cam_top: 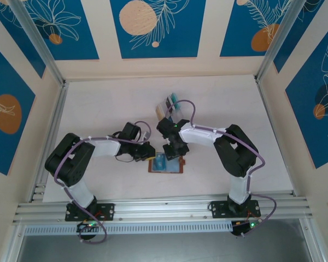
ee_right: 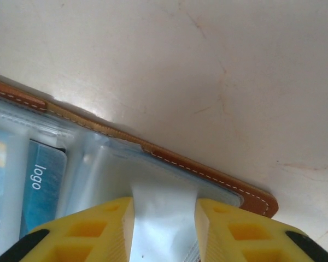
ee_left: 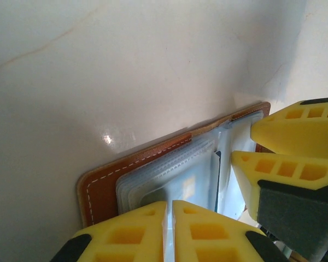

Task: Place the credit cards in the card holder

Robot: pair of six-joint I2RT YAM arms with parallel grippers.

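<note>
The brown card holder (cam_top: pixel 180 165) lies open on the table between the two arms, its pale pockets facing up. My left gripper (cam_top: pixel 145 153) is at its left side. In the left wrist view the left gripper (ee_left: pixel 170 210) is shut on a thin pale pocket sleeve of the card holder (ee_left: pixel 104 188). My right gripper (cam_top: pixel 172 150) hovers over the holder's middle. In the right wrist view the right gripper (ee_right: pixel 164 204) is closing on a whitish card (ee_right: pixel 163 213), whose far end meets a pocket of the card holder (ee_right: pixel 208 172). A teal card (ee_right: pixel 44 185) printed "logo" sits in a pocket.
A clear plastic rack (cam_top: pixel 169 106) with several cards stands behind the right gripper. White table (cam_top: pixel 98 114) stretches to the left and back. Aluminium rails (cam_top: pixel 164 207) run along the near edge.
</note>
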